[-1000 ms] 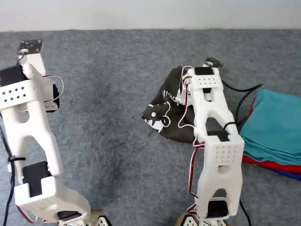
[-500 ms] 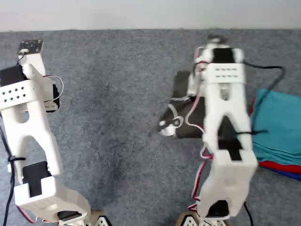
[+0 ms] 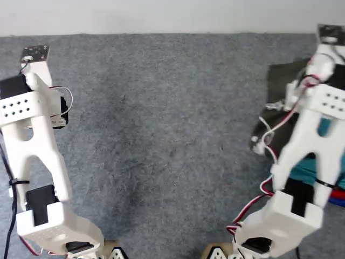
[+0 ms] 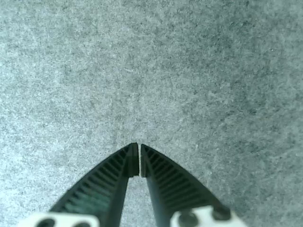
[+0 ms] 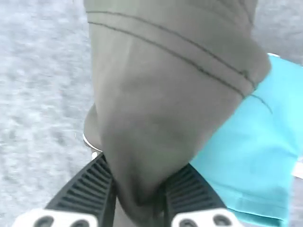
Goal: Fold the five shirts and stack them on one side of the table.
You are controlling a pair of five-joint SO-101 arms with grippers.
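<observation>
We took this for a robotics test bench in a lab or workshop, not a home. The tabletop was covered from edge to edge in plain grey, felt-like carpet, and a bare white wall ran along its far edge. Two white plastic arms, the left arm and the right arm, rose from bases at the near edge, with thin wires looping openly along their joints.
</observation>
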